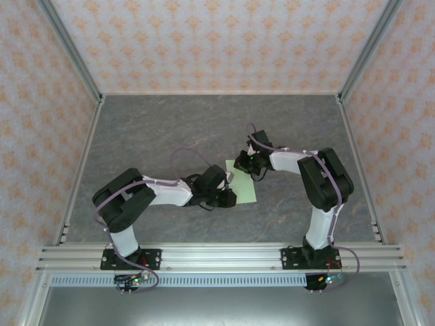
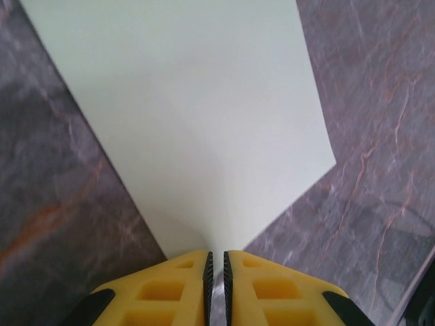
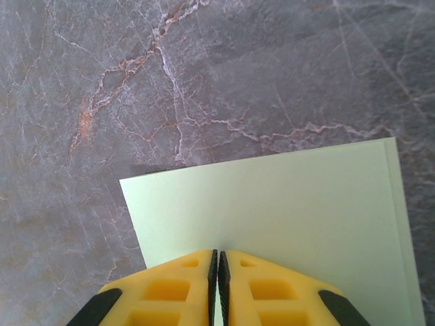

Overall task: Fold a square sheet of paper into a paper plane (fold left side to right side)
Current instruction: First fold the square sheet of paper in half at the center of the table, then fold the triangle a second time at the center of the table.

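Left end effector [image 2: 217, 282] is over the near-left corner of the sheet [image 2: 204, 115]; right end effector [image 3: 218, 285] is over its far edge, at the middle of the bench [image 1: 156, 129]. Light, floppy paper (probably slick, easily creased), so I judge corners and edges the best holds.

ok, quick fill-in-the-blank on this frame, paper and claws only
1. The square sheet of paper is pale ____.
2. The left claw and the right claw are each ____ at an edge of that sheet.
3. The fingers of both claws are ____ in colour.

Missing words: green; part open; yellow.
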